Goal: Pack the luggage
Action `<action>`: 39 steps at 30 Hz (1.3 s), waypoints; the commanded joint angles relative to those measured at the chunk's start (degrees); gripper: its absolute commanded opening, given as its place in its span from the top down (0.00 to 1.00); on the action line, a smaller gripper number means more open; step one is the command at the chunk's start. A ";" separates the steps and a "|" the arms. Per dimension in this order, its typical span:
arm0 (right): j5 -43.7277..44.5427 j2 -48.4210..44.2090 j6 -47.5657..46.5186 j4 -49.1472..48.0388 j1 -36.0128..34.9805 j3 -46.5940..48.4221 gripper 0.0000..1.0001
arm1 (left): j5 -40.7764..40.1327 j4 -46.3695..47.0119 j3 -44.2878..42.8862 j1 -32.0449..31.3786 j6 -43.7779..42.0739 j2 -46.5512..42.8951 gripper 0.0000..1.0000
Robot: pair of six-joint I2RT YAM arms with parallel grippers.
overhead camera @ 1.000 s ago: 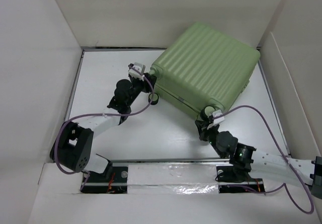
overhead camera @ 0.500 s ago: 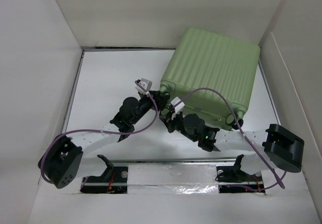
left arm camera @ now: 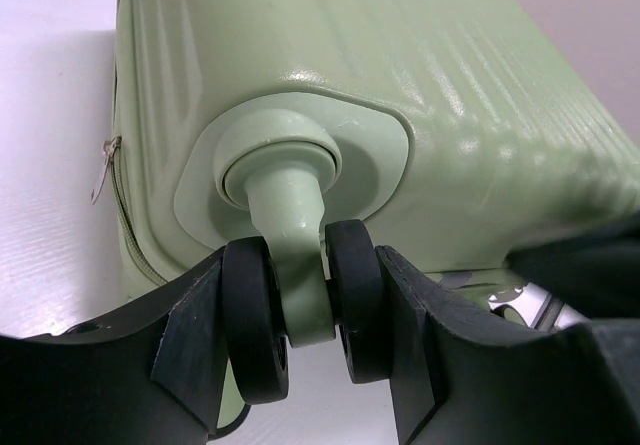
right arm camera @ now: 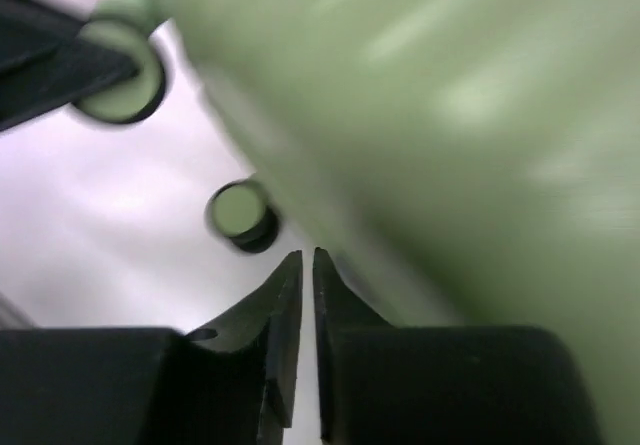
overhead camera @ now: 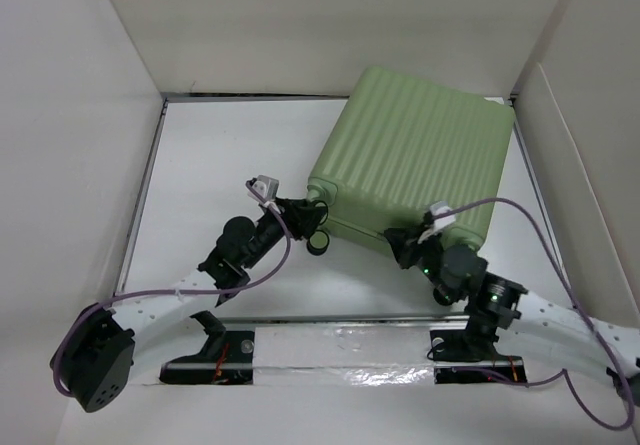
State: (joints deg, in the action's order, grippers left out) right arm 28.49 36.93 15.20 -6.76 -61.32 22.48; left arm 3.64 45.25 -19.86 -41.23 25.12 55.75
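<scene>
Green ribbed shell fills the far right: the luggage (overhead camera: 420, 155) lies flat and closed on the white table (overhead camera: 220, 155), its wheel end turned toward the arms. Left gripper (left arm camera: 303, 300) has it by 1 spinner wheel (left arm camera: 255, 315), fingers pinched on both outer faces of the twin wheel at the near-left corner. So the case sits beyond and to the right of that grip, with its ribs and long axis running off toward the far-right corner. Right gripper (right arm camera: 307, 265) hovers just beside the near edge, jaws almost together with only a slit between them, holding nothing. Whether it touches the shell, I cannot tell. Any swing of the case looks set to pivot on the left arm's hold.
</scene>
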 commanded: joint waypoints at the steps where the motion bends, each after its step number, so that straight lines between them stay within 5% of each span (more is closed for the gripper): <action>1: -2.18 -7.39 -2.97 12.38 5.49 5.62 0.71 | 13.33 3.61 2.89 -2.89 -0.16 -3.89 1.00; 2: -3.95 -6.87 -4.99 15.61 10.03 8.43 0.48 | 12.80 3.44 3.24 -2.89 -0.25 -4.33 1.00; 5: -0.38 -2.22 -5.36 21.43 16.56 17.59 0.13 | 12.36 2.29 3.42 -2.89 -0.78 -4.94 1.00; 6: 1.03 -1.51 -6.05 20.75 22.24 18.21 0.08 | 12.27 2.47 3.51 -2.89 -1.04 -5.12 1.00; 9: -1.84 0.77 -7.55 17.85 38.99 20.41 0.00 | 12.27 2.47 3.51 -2.89 -1.39 -5.47 1.00; 13: -22.18 6.39 -5.02 13.98 63.86 22.34 0.00 | 12.88 2.38 3.33 -2.89 -1.83 -5.91 1.00; 17: -43.64 12.80 -0.45 4.34 77.74 21.38 0.00 | 12.88 2.56 3.68 -2.89 -2.01 -6.61 1.00; 19: -55.23 19.04 -0.44 4.21 77.76 23.48 0.00 | 13.67 3.69 4.12 -2.89 -1.75 -6.62 1.00; 25: -67.94 29.92 5.02 -10.46 71.27 21.36 0.00 | 15.78 6.42 5.62 -2.89 -1.57 -6.26 1.00; 30: -67.08 39.52 5.09 -13.43 58.89 28.49 0.00 | 16.93 7.48 5.36 -3.41 -1.22 -5.21 1.00; 39: -65.22 56.99 6.86 -12.40 47.09 49.02 0.00 | 18.59 8.36 4.56 -3.42 0.63 -7.23 1.00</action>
State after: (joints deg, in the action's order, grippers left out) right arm -16.71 90.28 18.37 -19.57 -1.56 65.19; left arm 2.70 45.84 -14.57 -41.78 30.70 49.80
